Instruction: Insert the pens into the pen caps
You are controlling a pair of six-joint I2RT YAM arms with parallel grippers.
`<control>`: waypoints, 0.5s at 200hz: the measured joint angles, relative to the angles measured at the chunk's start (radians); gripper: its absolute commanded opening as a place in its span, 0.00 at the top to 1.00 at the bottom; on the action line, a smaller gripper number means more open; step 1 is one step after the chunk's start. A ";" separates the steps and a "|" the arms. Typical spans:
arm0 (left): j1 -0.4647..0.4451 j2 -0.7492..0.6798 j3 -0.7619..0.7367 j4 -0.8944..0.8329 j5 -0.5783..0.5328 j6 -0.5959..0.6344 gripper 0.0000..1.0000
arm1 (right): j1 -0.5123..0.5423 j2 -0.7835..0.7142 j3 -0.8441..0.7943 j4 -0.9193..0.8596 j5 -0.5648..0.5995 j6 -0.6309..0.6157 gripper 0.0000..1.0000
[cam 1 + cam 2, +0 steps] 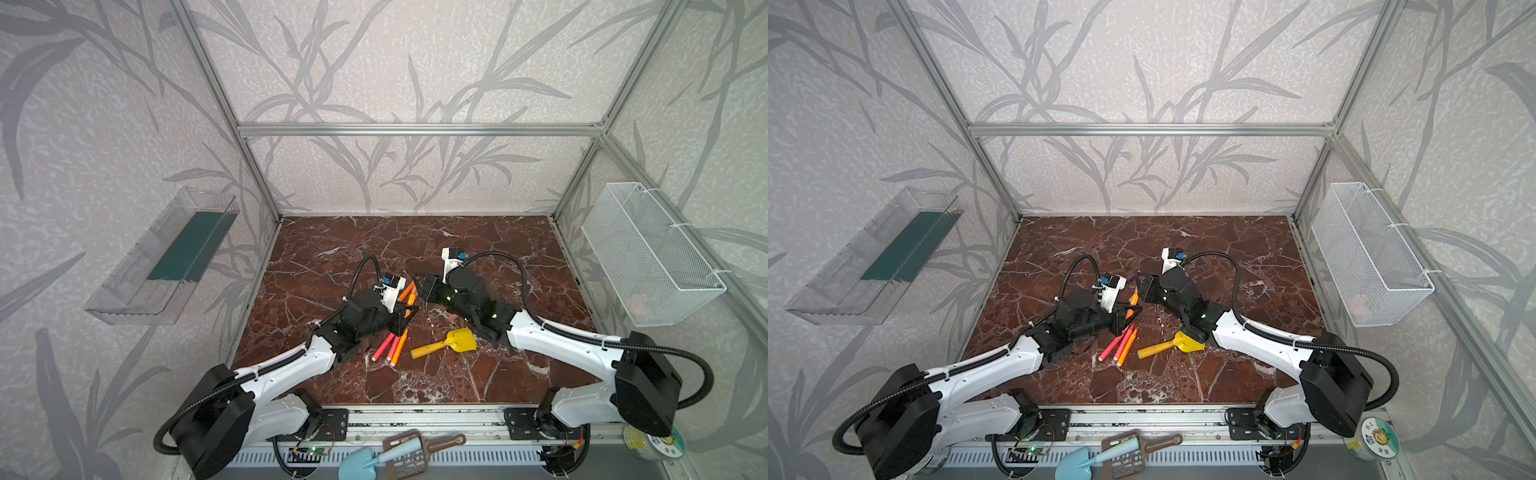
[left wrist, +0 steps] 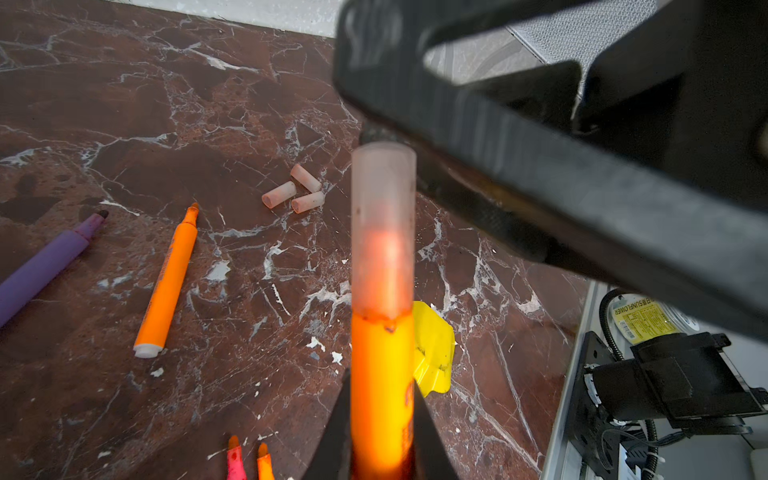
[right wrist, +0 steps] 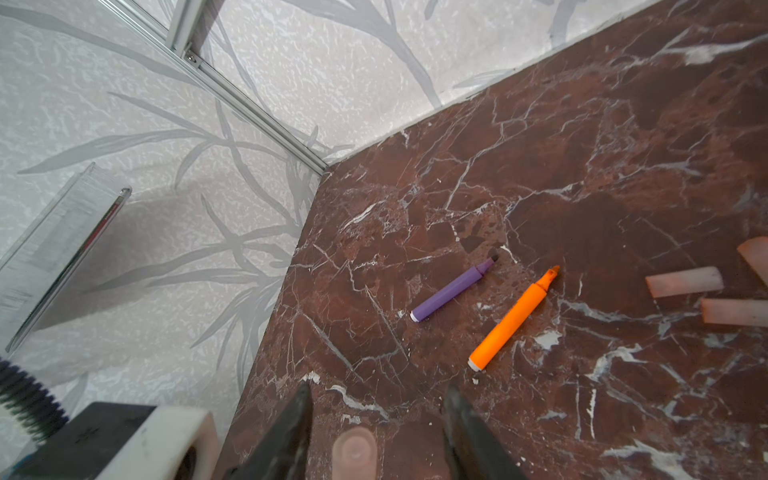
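Fingers (image 2: 332, 444) of the left gripper (image 2: 381, 384) are clamped on the barrel of an orange pen (image 2: 380, 353). It is held off the marble table (image 2: 124, 104) near the middle, its tip pointing at the right gripper (image 3: 379, 384). A pen cap (image 2: 383, 216) covers that tip and reaches the barrel's shoulder. In the right wrist view the cap's closed end sits between the right jaws, which stand apart with a gap on either side and grip nothing.

Whether the cap is pressed fully home I cannot tell; a dark smudged line marks the joint. If it sits only loosely, it could slide off once the pen is tilted or laid down. The right fingers flank the cap closely, so a sideways or skewed retreat could clip it. That could lever the cap off or twist the pen in the left grip. A straight pull-back along the pen's axis looks safest.

Beyond the held pen lie three loose pen caps (image 2: 293, 191), bunched together. A second orange pen (image 2: 166, 282) and a purple pen (image 2: 45, 266) lie nearby, both uncapped. A pinkish-red pen (image 2: 235, 461) and a third orange pen (image 2: 264, 461) lie just under the left gripper. The yellow toy shovel (image 2: 434, 353) is close beside them, crowding any spot for setting the capped pen down.
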 measured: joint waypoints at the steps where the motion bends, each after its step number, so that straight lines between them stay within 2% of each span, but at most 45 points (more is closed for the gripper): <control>1: 0.000 0.000 0.000 0.000 0.000 0.000 1.00 | 0.000 0.001 0.000 0.000 -0.002 0.000 0.56; 100: 0.000 0.013 0.002 0.000 0.000 0.000 1.00 | 0.000 0.041 0.031 -0.010 -0.080 0.019 0.88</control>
